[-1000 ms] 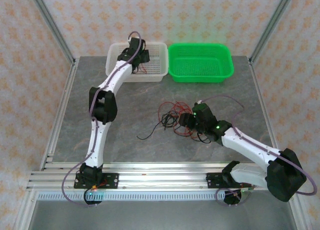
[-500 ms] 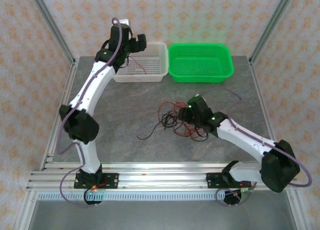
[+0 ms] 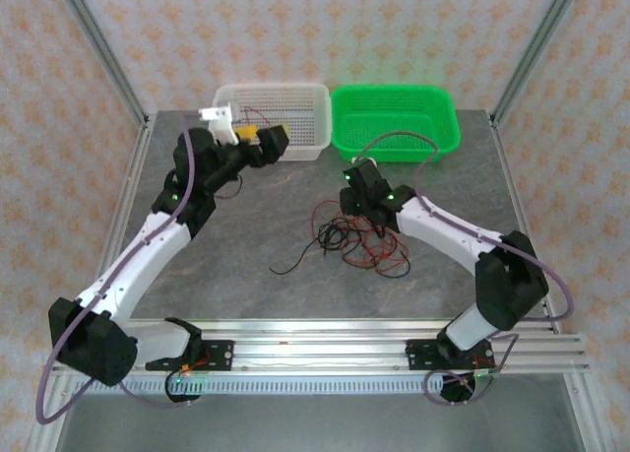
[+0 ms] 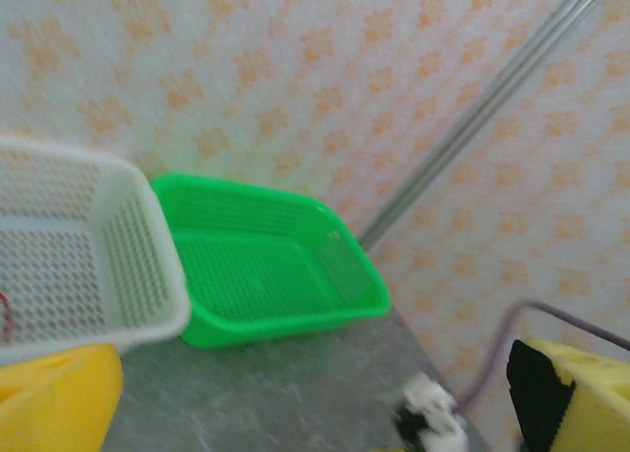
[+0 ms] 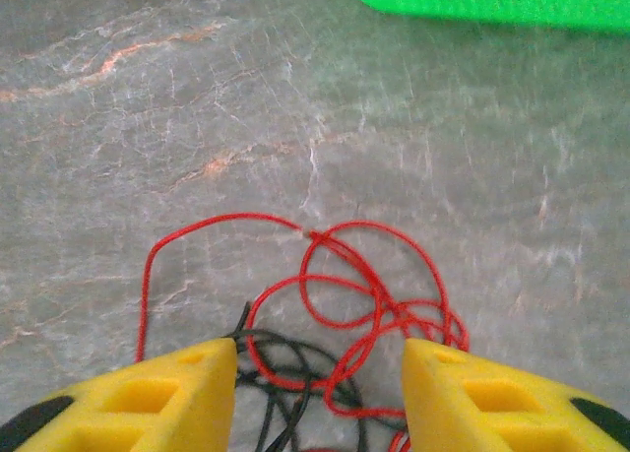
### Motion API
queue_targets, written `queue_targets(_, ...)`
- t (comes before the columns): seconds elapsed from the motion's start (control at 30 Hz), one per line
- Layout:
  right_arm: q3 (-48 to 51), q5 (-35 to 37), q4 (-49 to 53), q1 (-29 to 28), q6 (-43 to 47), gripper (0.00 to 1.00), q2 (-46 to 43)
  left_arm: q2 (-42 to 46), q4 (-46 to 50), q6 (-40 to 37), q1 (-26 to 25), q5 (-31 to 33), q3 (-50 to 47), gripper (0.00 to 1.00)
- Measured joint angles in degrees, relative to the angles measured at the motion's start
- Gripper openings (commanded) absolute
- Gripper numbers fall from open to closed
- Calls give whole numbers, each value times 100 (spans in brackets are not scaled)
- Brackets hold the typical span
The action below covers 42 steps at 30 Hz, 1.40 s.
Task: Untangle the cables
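light: bright, even and diffuse, coming from overhead.
shadows: faint and soft-edged on my table, slightly darker beneath the cables.
glare: mild sheen on the front rail; green basket oversaturated, nearly glowing.
left wrist view: soft throughout; my left fingers blurred in the corners, white basket rim smeared.
right wrist view: cables crisp mid-frame; my right fingers and the top edge soft.

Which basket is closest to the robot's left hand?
The white basket, on the left: the open left gripper hovers well above its front wall. The green basket sits farther off to the right.
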<state>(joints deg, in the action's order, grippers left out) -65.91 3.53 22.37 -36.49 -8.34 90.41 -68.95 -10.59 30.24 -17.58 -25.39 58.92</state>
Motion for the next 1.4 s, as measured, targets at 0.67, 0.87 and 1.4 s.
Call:
queue_targets(0.67, -1224, 839, 487, -11, 2050, 46, 1991, 1375, 625, 527, -343, 400, -968, 99)
queue_targets(0.87, -1307, 960, 476, -11, 2159, 37, 2256, 1379, 789, 527, -343, 507, -1045, 99)
queue_targets(1.4, -1226, 960, 17, -11, 1904, 0, 1971, 1379, 1023, 400, -498, 793, -1047, 91)
